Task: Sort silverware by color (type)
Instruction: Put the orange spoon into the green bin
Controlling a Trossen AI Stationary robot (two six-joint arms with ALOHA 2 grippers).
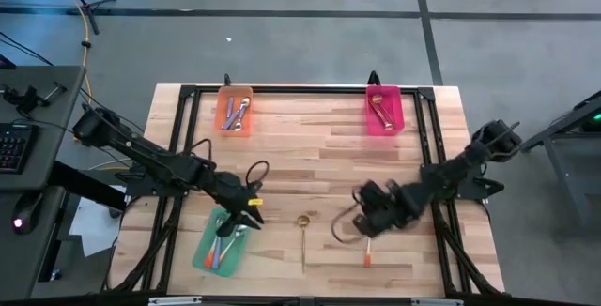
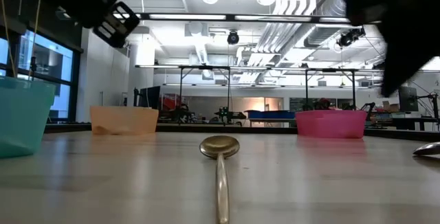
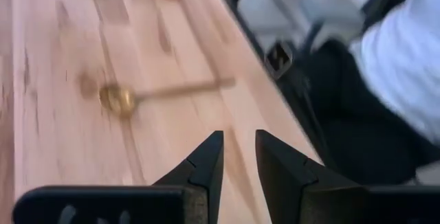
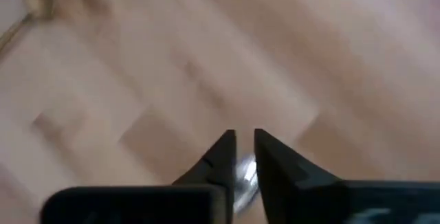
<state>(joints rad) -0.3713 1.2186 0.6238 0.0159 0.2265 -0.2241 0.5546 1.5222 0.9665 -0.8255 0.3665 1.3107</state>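
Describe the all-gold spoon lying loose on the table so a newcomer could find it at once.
Start at the wooden table and go to its near edge, between the green tray and the right tool. The gold spoon lies there alone, gold from bowl to handle, unlike the orange-handled spoon beside it.

Two trays (image 1: pixel 235 111) (image 1: pixel 383 111) sat at the far edge of the surface (image 1: pixel 310 156). A third tray (image 1: pixel 223 241) sat near left. One spoon (image 1: pixel 303 236) lay in the middle, another (image 1: pixel 369 252) to its right.
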